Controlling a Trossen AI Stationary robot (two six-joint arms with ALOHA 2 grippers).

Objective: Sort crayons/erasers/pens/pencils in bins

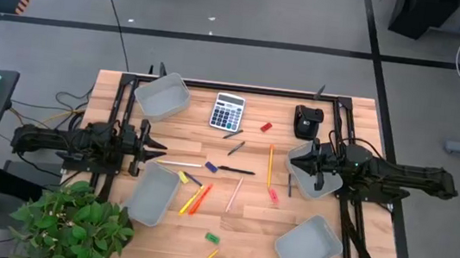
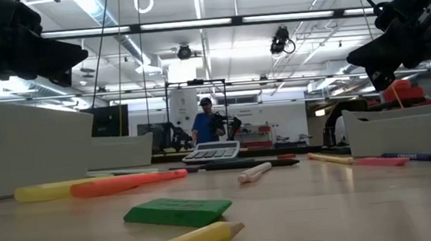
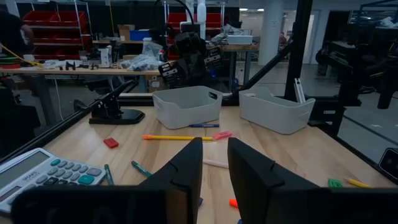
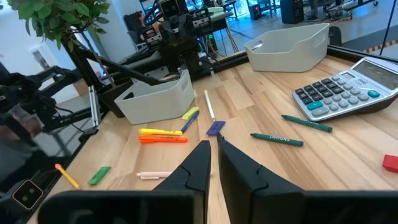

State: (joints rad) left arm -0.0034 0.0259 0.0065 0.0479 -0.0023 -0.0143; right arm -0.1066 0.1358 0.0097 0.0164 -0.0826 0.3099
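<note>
Crayons, pencils, pens and erasers lie scattered flat on the wooden table. Among them are an orange pen (image 1: 200,199), a yellow pencil (image 1: 270,164), a dark pen (image 1: 236,170), a red eraser (image 1: 266,126) and a green eraser (image 1: 212,237). Four grey bins stand around them: far left (image 1: 162,95), near left (image 1: 153,194), right (image 1: 318,176) and near right (image 1: 308,246). My left gripper (image 1: 154,146) (image 3: 214,165) hangs level above the table's left side, open and empty. My right gripper (image 1: 294,160) (image 4: 213,149) hangs over the right bin's edge, shut but for a thin slit, with nothing in it.
A grey-white calculator (image 1: 227,111) and a black device (image 1: 306,120) sit at the far side. A potted plant (image 1: 76,220) stands off the near left corner. Black frame rails run along the table's left and right edges. A person stands far off in the room behind the table.
</note>
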